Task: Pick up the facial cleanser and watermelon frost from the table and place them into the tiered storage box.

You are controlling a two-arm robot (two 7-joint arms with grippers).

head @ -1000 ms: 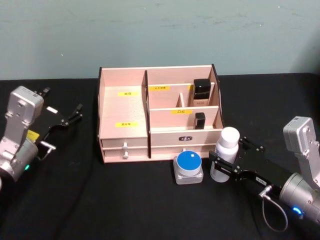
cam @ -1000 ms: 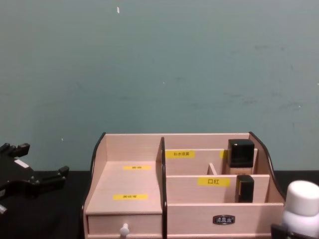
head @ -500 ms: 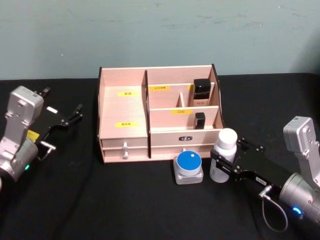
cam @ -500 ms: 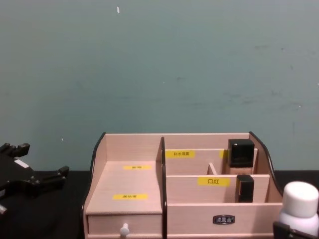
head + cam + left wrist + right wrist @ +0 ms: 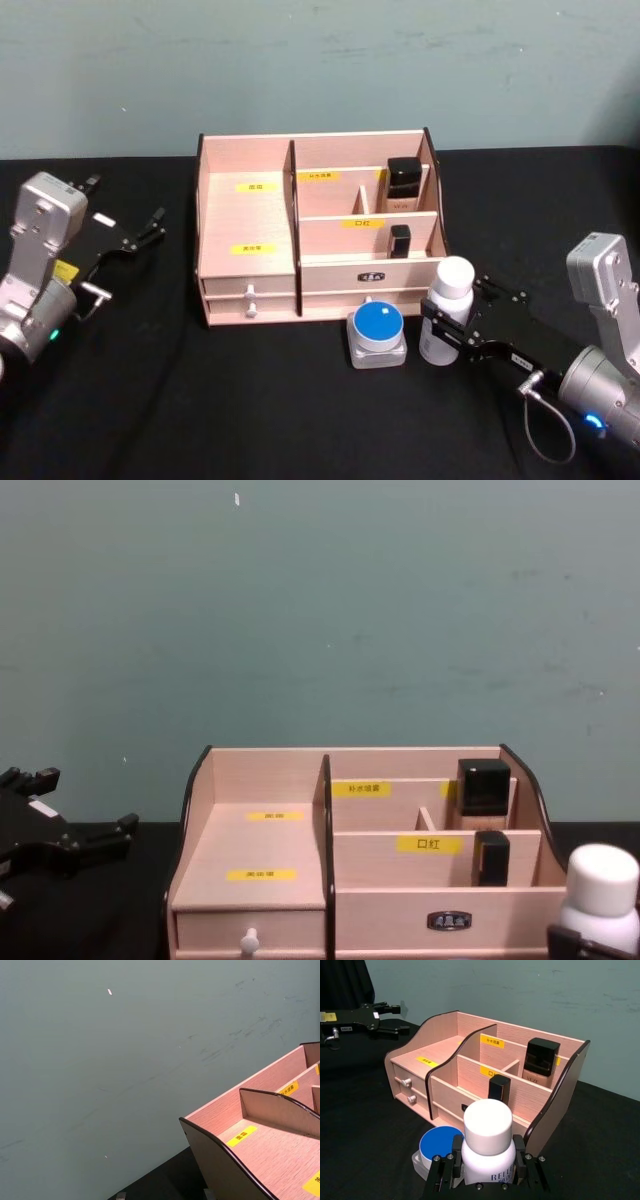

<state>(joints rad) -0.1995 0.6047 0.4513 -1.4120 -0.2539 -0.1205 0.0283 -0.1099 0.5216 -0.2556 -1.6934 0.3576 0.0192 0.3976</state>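
The facial cleanser [image 5: 448, 308] is a white bottle with a white cap, standing upright on the black table just in front of the tiered storage box [image 5: 250, 275] at its right end. My right gripper [image 5: 452, 322] is shut on the bottle's body, one finger pressed on each side, as the right wrist view shows [image 5: 487, 1166]. The watermelon frost [image 5: 377, 335], a clear squarish jar with a blue lid, sits on the table just left of the bottle. My left gripper [image 5: 125, 202] hangs open and empty left of the box.
Two dark bottles [image 5: 403, 184] [image 5: 400, 241] stand in the box's right compartments. The wide left compartment [image 5: 260, 845] holds nothing. White-knobbed drawers [image 5: 250, 296] face front. A teal wall stands behind the table.
My right gripper has closed on the white bottle. The left arm has not moved.
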